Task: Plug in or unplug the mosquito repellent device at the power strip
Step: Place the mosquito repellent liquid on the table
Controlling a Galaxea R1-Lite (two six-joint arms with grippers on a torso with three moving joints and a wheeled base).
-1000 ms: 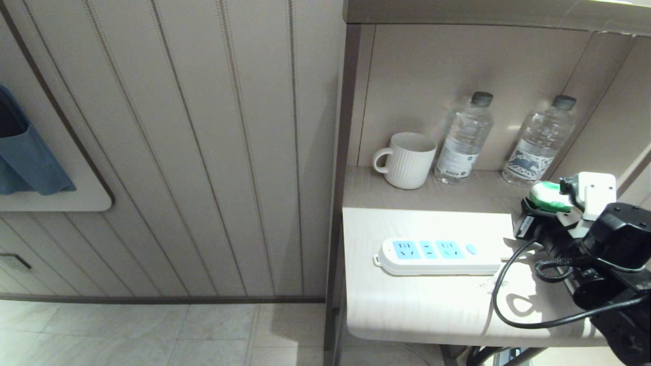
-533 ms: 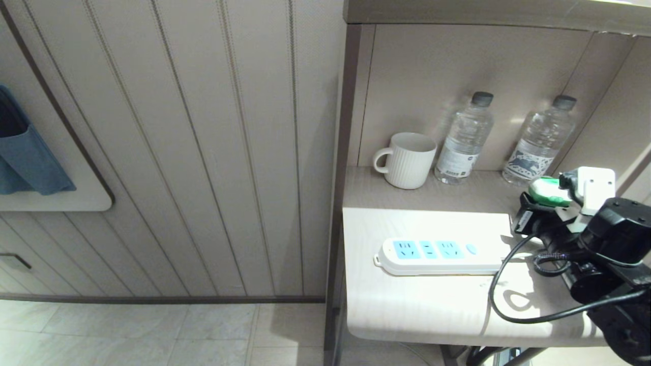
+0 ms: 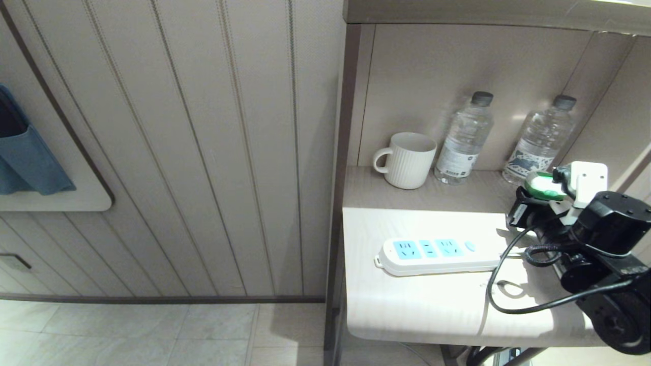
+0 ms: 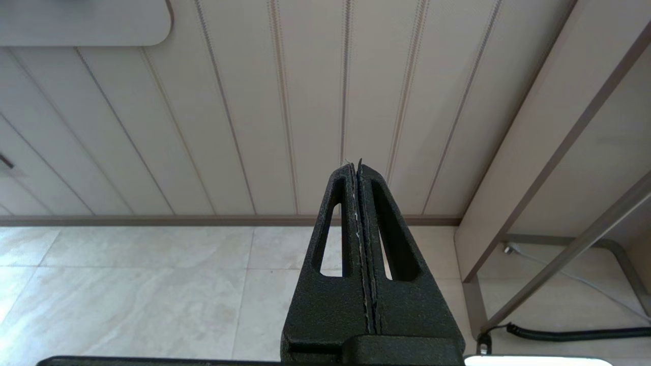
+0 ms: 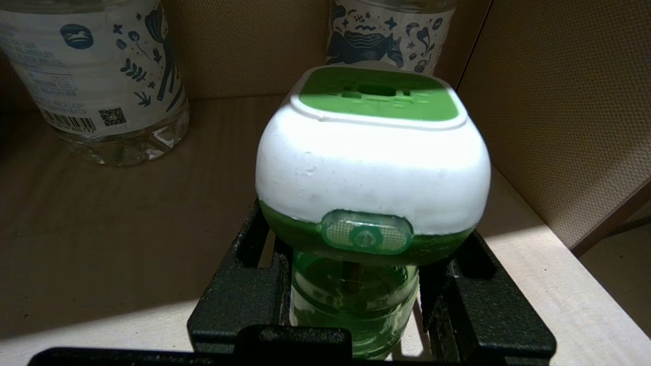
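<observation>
The pale shelf [image 3: 422, 310] carries the power strip [image 3: 437, 255], a mug [image 3: 409, 160] and two water bottles [image 3: 465, 140].

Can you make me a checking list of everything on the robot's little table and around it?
Surface: pale table with a darker shelf behind it, under a cabinet.
Job's things: mosquito repellent device held by its green bottle, off to the right, apart from the power strip; all three sockets empty.
Clutter: white mug and two water bottles standing on the shelf.
Grippers: right gripper shut on the device's bottle; left gripper shut, empty, parked low above the floor.
Cables: black robot cable loops over the table; the strip's white cord is mostly hidden behind the arm.
Surroundings: striped wall panels, tiled floor, blue cloth hanging at left.
</observation>
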